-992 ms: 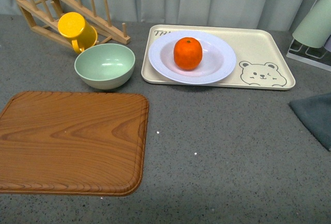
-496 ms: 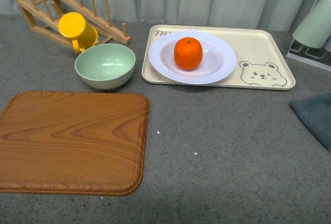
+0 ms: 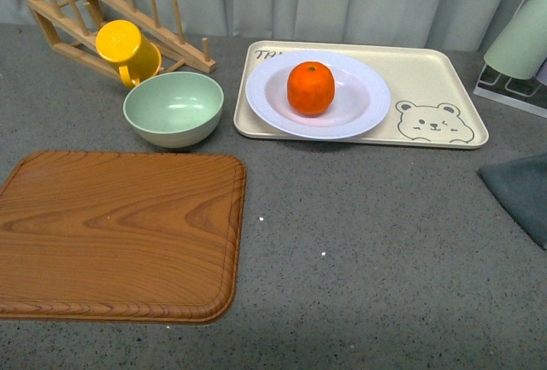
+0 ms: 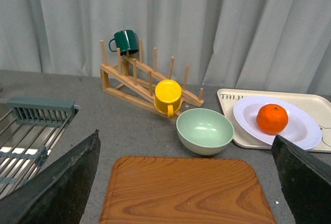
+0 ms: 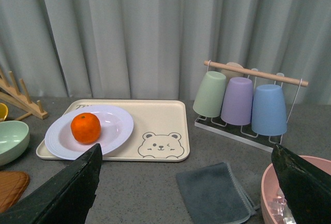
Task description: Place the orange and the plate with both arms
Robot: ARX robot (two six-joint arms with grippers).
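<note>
Orange: the orange [image 3: 310,88] sits in the well of the plate [image 3: 359,118], upper centre of the front view.
Plate: it rests on the bear tray [image 3: 444,88], towards the tray's left end, just right of the green bowl [image 3: 173,108].
Left pincer: the left pincer [image 4: 186,182] shows only as two dark fingers at the lower corners of its wrist view, spread wide with nothing between them.
Right pincer: the right pincer [image 5: 186,182] is likewise spread and empty, well back from the tray.
Roll risk: the round fruit lies loose, so tilting or nudging the plate could send it off the rim.
Crowding risk: both arms reaching the same spot may collide.
Neighbour risk: the left arm's approach passes the bowl and the yellow mug [image 3: 126,49], which it could knock.
Landing: probably the wooden board [image 3: 120,233], lower left.
</note>
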